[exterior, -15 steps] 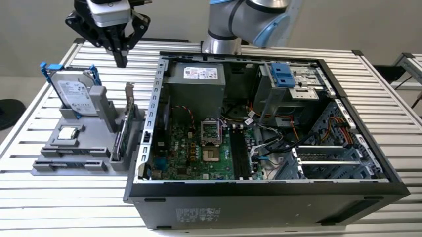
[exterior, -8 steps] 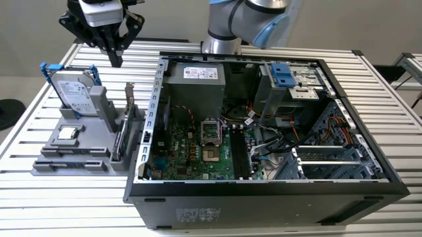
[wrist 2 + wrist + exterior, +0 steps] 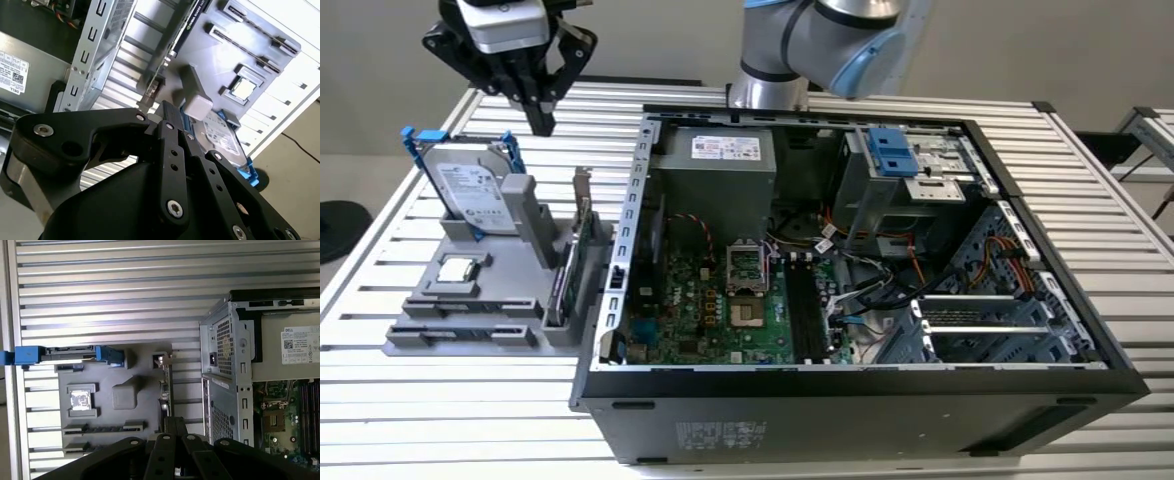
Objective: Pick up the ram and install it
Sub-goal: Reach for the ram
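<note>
Ram point(image 3: 464, 303) is not yet in hand. It sits on edge in a slotted holder at the near end of the grey fixture point(image 3: 400, 345), on the exterior view's left of the open computer case point(image 3: 854, 405). A second thin strip lies parallel just beside it (whether that is another stick I cannot tell). The same fixture carries the hard drive point(image 3: 470, 195) with its blue rails, a processor chip point(image 3: 459, 268) lying flat, and the expansion card point(image 3: 568, 278), upright along the edge nearest the case.

The gripper point(image 3: 540, 120) hangs high over the fixture's case side, above the expansion card, touching nothing. Its fingers point(image 3: 170, 426) look pressed together with nothing between them.

As I judge it, the work stands at the very start of the pick: an approach, with nothing grasped and nothing installed. Taking the stick would call for the fingers to part, line up across its thin board and come down between the holder's end posts without knocking the expansion card close by. Installing it would call for reaching the long dark memory slots point(image 3: 803, 318) on the motherboard, down inside the case walls.
</note>
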You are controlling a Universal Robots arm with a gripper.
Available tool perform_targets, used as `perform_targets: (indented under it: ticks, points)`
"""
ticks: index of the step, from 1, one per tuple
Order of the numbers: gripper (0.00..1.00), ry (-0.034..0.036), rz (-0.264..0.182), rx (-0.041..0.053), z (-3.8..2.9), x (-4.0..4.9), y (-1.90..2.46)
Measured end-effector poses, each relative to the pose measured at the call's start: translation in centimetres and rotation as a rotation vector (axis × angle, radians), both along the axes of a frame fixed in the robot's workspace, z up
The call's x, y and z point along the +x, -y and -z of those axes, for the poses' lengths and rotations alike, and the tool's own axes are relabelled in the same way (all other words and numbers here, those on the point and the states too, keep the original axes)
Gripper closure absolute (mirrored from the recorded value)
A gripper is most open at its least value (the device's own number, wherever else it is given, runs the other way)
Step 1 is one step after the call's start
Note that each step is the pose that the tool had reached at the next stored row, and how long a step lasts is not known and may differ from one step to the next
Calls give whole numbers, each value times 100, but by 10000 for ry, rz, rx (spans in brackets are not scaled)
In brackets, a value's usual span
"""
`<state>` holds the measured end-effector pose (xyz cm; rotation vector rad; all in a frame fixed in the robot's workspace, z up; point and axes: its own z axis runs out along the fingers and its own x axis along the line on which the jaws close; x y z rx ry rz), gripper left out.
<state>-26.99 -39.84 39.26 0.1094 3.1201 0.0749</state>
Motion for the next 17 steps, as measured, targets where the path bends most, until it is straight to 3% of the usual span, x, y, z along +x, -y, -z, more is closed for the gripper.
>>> perform_targets:
  ticks: [17]
  points:
    - [100, 0, 1, 0, 0, -358, 0]
